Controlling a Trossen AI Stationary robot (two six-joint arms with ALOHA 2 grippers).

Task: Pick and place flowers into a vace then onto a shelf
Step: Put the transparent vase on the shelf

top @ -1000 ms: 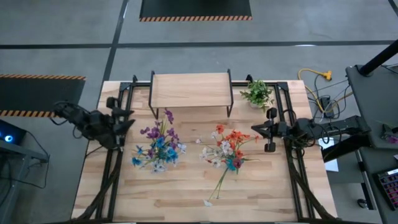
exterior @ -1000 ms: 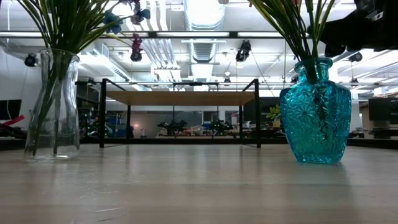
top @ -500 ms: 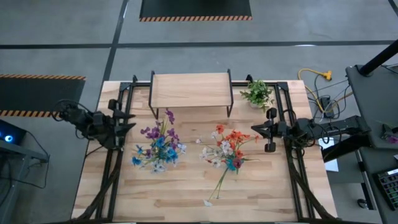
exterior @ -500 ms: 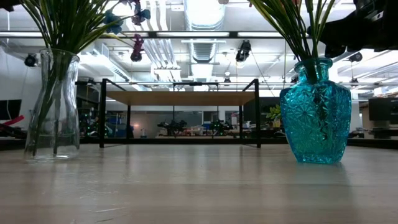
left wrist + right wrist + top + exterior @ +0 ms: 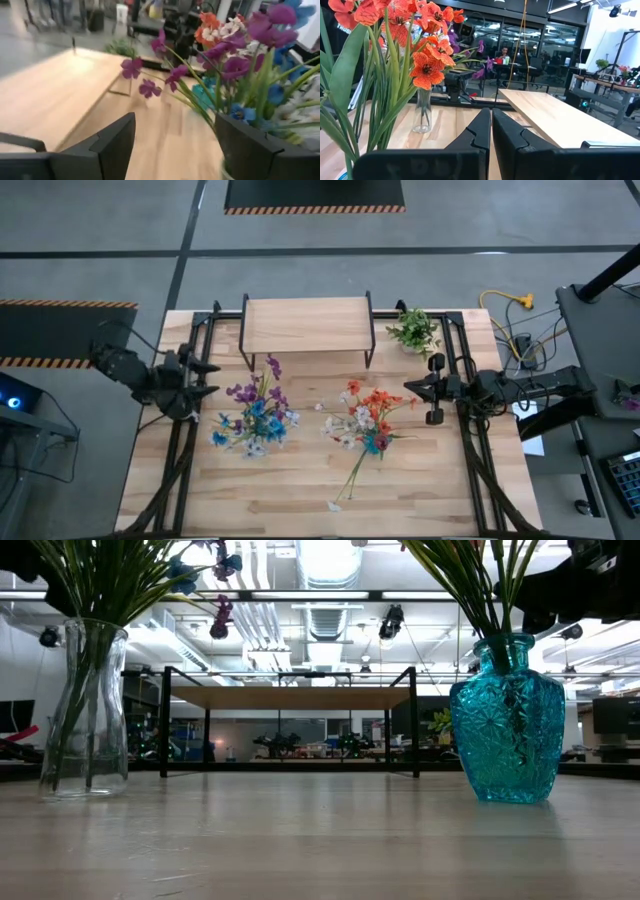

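Note:
Two bunches of flowers stand in vases on the table. The blue, purple and white flowers [image 5: 256,416] stand in a clear glass vase [image 5: 85,710]. The orange-red and white flowers [image 5: 365,420] stand in a teal glass vase [image 5: 508,720]. The shelf [image 5: 307,324] stands at the far edge, its wood top bare. My left gripper [image 5: 205,377] is open, left of the clear vase's blooms [image 5: 235,65], with its fingers apart in the left wrist view [image 5: 175,150]. My right gripper [image 5: 410,390] is shut [image 5: 491,131], right of the orange blooms [image 5: 427,65].
A small bushy green plant [image 5: 413,330] stands right of the shelf at the far edge. One long stem [image 5: 350,480] reaches from the teal vase's bunch toward the near edge. Black frame rails [image 5: 180,450] run along both table sides. Bare wood lies between the vases and the near edge.
My left arm has come down some way, and it now shows as a dark shape at the upper left of the low view. The vases and flowers have stayed where they were.

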